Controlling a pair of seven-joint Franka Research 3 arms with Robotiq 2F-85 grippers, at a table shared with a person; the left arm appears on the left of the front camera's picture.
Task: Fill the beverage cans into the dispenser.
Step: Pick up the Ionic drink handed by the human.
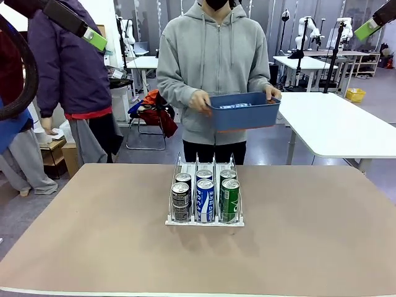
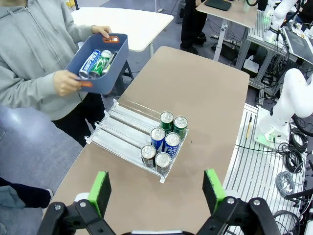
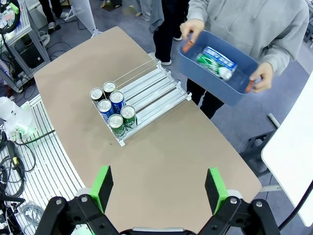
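Note:
The dispenser (image 1: 205, 221) stands mid-table with several beverage cans (image 1: 205, 199) at its near end: dark ones in the left lane, blue in the middle, green on the right. Its far lanes (image 2: 122, 128) are bare. A person beyond the far edge holds a blue bin (image 1: 243, 117) in both hands above the floor, with more cans (image 2: 98, 61) lying in it. My left gripper (image 2: 156, 191) and right gripper (image 3: 158, 188) hang high above the table, both open with nothing between their fingers. In the front view one green pad (image 1: 94, 38) shows at top left and another pad (image 1: 368, 29) at top right.
A second person stands at the back left (image 1: 71, 74). White tables (image 1: 337, 127) stand behind the far edge. The left arm's white base (image 2: 288, 112) and loose cables (image 2: 288, 181) sit beside the table's near side. Wide bare tabletop (image 1: 93, 235) surrounds the dispenser.

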